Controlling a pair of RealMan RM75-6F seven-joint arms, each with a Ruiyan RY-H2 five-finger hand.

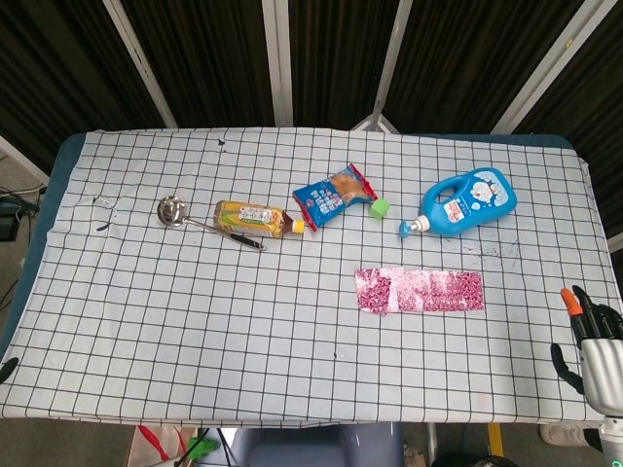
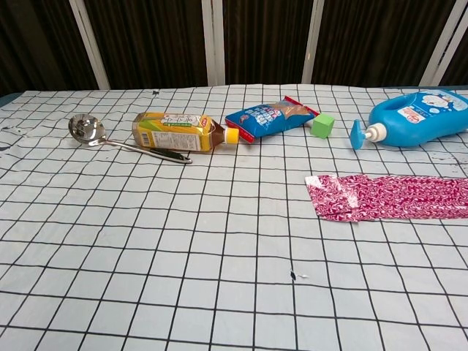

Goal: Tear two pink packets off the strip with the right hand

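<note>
Step in hand, by the look of it: approach, nothing torn yet. Your right hand (image 1: pixel 589 336) sits off the desk's (image 1: pixel 146 321) near right corner, fingers spread, holding nothing; only a fingertip of your left hand is visible, at the head view's left edge. The pink packet strip (image 1: pixel 419 291) lies flat and whole on the checked cloth, right of centre, near the blue pump bottle (image 1: pixel 465 201) but apart from it. Next move, likely: bring the right hand up and left over the strip's right end, then pinch two packets' worth. Containers: blue pump bottle, lying down, contents unseen; tea bottle (image 1: pixel 255 219), on its side, amber liquid inside; snack bag (image 1: pixel 334 195), sealed.
</note>
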